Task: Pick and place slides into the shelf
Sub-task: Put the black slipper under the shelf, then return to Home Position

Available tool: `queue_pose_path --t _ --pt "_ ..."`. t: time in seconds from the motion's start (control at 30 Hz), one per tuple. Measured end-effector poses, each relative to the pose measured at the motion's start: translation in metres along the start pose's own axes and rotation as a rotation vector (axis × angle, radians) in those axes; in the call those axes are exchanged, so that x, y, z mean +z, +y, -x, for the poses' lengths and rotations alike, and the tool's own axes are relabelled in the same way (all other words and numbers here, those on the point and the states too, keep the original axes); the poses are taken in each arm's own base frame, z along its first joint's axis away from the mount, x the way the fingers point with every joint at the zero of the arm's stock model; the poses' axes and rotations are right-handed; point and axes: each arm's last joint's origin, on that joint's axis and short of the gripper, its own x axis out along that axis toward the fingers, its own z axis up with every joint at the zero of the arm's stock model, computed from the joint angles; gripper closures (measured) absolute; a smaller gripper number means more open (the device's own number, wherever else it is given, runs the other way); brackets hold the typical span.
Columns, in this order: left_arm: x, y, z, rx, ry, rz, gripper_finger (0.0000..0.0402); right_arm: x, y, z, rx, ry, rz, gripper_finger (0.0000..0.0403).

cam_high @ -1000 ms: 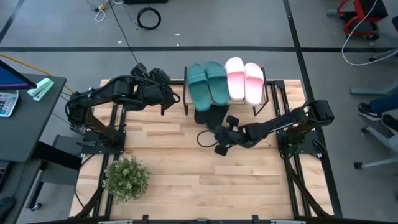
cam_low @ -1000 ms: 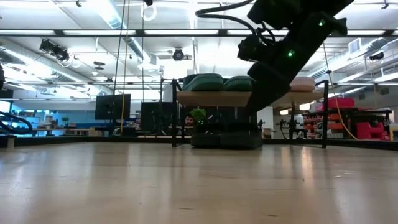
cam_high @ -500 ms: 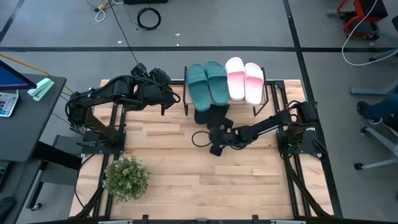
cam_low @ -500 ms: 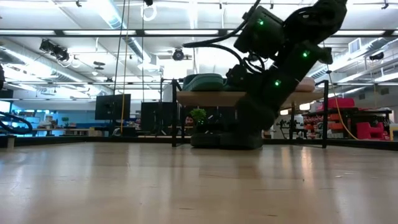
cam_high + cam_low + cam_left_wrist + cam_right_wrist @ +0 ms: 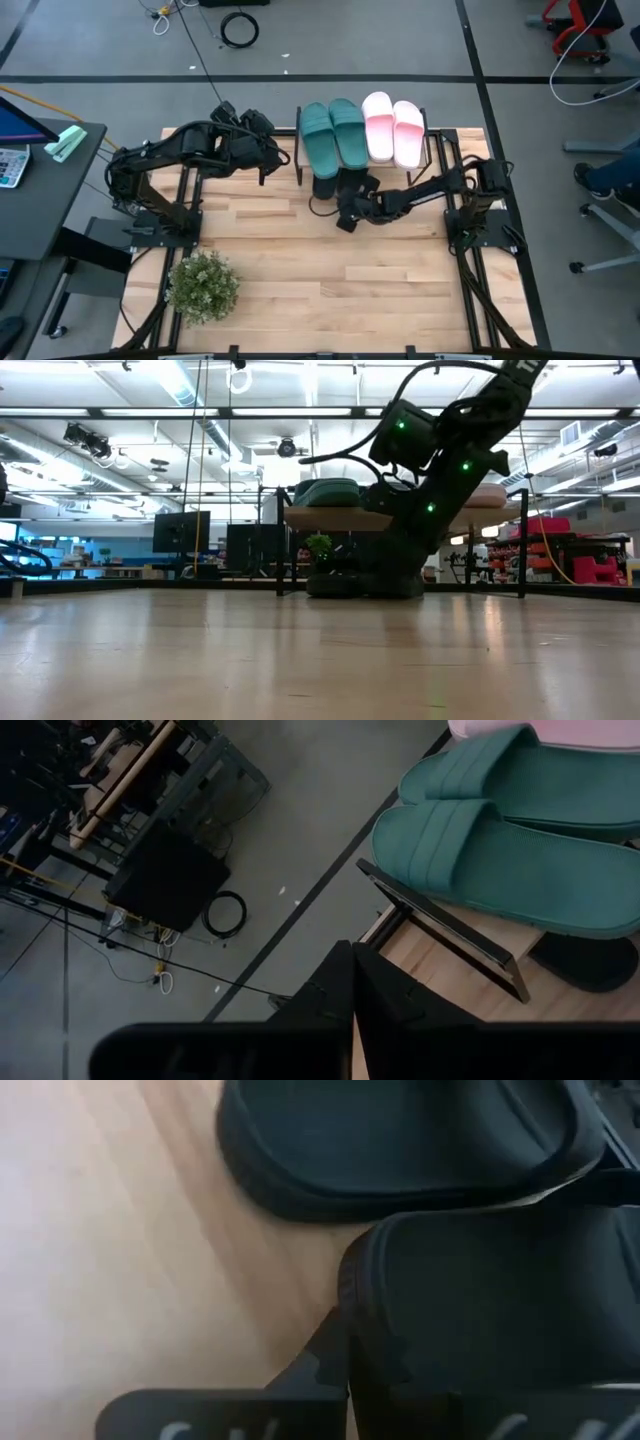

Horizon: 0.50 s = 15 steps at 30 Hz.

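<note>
**Work Surface and Surroundings: Slides at the Shelf**

The table (image 5: pixel 300 270) is a light wooden plank surface on a dark metal frame, standing on a grey floor crossed by dark lines. A small potted plant (image 5: pixel 203 287) sits at the table's near left corner. A coiled black cable (image 5: pixel 239 29) lies on the floor beyond the table. A dark side desk (image 5: pixel 40 190) stands left of the table.

The shelf (image 5: pixel 432 148) stands at the far edge of the table, centre. On its plank top lie two teal green slides (image 5: pixel 334 136) side by side, and two pale pink slides (image 5: pixel 393 128) just beside them to the right. Two black slides (image 5: pixel 338 185) rest on the table under the shelf, their near ends projecting from its front edge.

The right end effector (image 5: pixel 348 212) is low at the front of the shelf, against the black slides. In the right wrist view its fingers (image 5: pixel 340 1365) are pressed together with the tips at the edge of one black slide; no slide is pinched between them.

The left end effector (image 5: pixel 272 157) hangs near the shelf's left end, fingers pressed together, holding nothing.

The low view shows an open workshop room behind the table: ceiling strip lights (image 5: pixel 120 412), monitors (image 5: pixel 181 531) and red equipment (image 5: pixel 600 568) at the right.
</note>
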Motion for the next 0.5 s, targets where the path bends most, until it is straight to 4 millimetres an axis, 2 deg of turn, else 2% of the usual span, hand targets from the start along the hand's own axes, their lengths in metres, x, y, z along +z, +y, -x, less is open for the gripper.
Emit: queue_pose_path --t 0.1,0.2,0.37,0.5 --pt "0.0 0.0 0.0 0.0 0.0 0.0 0.0396 0.001 -0.004 -0.003 0.002 0.007 0.008 0.0402" --pt "0.0 0.0 0.0 0.0 0.0 0.0 0.0392 0.002 0.001 0.003 0.058 0.005 -0.008 0.0402" --pt "0.0 0.0 0.0 0.0 0.0 0.011 0.0375 -0.001 0.025 0.029 0.144 -0.039 0.031 0.0402" --pt "0.0 0.0 0.0 -0.018 0.007 0.01 0.0377 -0.004 0.04 0.062 0.169 -0.092 0.07 0.0402"
